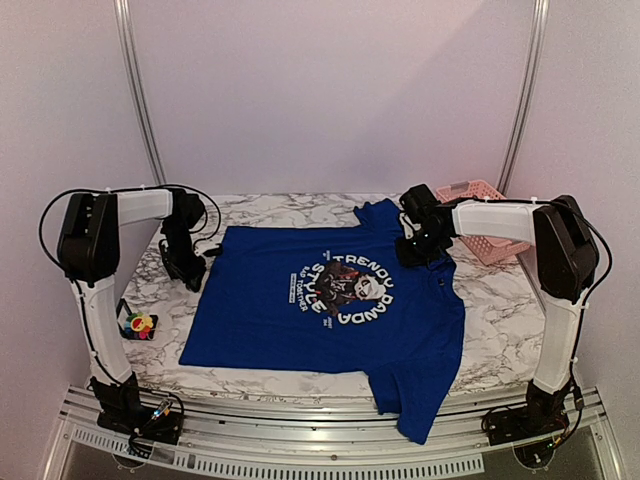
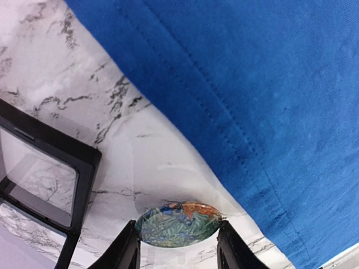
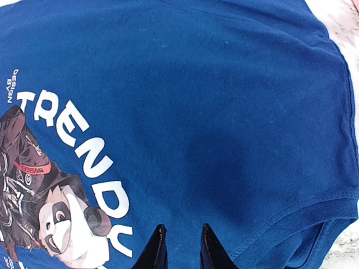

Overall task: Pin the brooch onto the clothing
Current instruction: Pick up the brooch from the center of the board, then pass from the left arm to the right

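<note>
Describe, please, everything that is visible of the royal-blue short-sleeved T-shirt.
The royal-blue short-sleeved T-shirt lies spread flat, print up, on the white marble-patterned table. The fabric looks like soft cotton knit, with stitched hems. White curved lettering, "TRENDY PANDA STYLE", rings a dark cartoon panda. One corner hangs over the near table edge. The black right pincer stands just over it beside the print, jaws slightly apart; contact is unclear.

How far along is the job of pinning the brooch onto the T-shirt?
Done: the T-shirt lies spread print-up on the table. In hand: the left tool has its fingers against both sides of a round floral disc beside the shirt's edge; the right tool sits over the cloth near the print. Left: the brooch is not pinned on yet.
</note>
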{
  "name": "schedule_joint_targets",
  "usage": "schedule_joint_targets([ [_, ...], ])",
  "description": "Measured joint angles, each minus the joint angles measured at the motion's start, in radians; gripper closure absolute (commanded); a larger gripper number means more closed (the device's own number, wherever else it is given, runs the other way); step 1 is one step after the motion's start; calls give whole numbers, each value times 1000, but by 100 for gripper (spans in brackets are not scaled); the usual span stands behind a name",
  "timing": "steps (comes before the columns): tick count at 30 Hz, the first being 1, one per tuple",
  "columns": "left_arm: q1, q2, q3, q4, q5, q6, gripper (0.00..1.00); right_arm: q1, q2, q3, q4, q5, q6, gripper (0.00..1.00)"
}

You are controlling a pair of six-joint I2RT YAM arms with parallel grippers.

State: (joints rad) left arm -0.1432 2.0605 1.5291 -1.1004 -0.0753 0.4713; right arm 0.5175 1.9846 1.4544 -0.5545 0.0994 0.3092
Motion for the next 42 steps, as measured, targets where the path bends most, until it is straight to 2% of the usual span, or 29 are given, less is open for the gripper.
schedule_joint_targets([
  [9, 0, -10, 48, -24, 55, 0, 61, 0, 0, 0, 0, -2, -2, 80],
  [12, -1, -35, 95, -56, 108, 0, 62, 0, -11, -3, 15, -26, -22, 77],
  [17, -42, -106, 236, -127, 203, 12, 62, 25, -165, -106, 179, -119, -124, 73],
  [19, -83, -121, 302, -161, 236, 19, 62, 52, -272, -181, 298, -168, -209, 72],
  [22, -172, -128, 397, -189, 293, 34, 62, 107, -449, -332, 537, -294, -394, 62],
  [24, -227, -129, 437, -202, 327, 46, 62, 137, -532, -426, 688, -396, -537, 61],
  [26, -288, -129, 470, -208, 364, 68, 61, 166, -587, -505, 817, -521, -706, 61],
  [28, -341, -129, 493, -214, 389, 94, 61, 193, -586, -515, 876, -611, -857, 60],
  [34, -523, -130, 554, -222, 468, 192, 61, 276, -497, -398, 859, -699, -1229, 59],
  [42, -669, -132, 533, -229, 486, 270, 62, 314, -483, -346, 713, -713, -1552, 59],
])
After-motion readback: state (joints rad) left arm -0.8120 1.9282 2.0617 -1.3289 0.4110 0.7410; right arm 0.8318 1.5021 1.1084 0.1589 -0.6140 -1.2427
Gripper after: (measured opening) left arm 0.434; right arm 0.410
